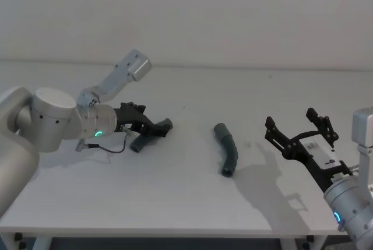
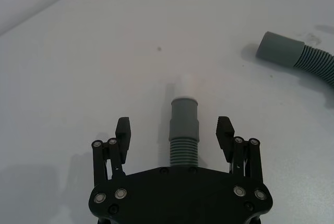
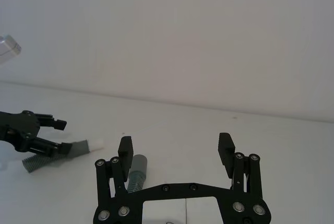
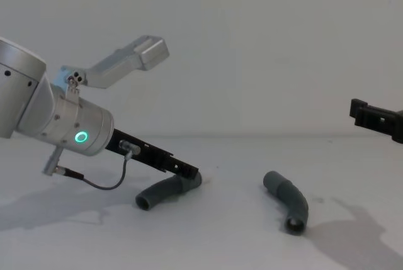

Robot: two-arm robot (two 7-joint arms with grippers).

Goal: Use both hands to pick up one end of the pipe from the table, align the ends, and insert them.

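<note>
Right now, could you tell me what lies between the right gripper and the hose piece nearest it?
In the head view, only bare white table lies between the open right gripper and the bent ribbed hose piece.

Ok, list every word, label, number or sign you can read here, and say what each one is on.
No text can be read.
White label on the right pincer, which is open: dark marks, too small to read.
Left pincer, open around a hose piece: no writing on either.
</note>
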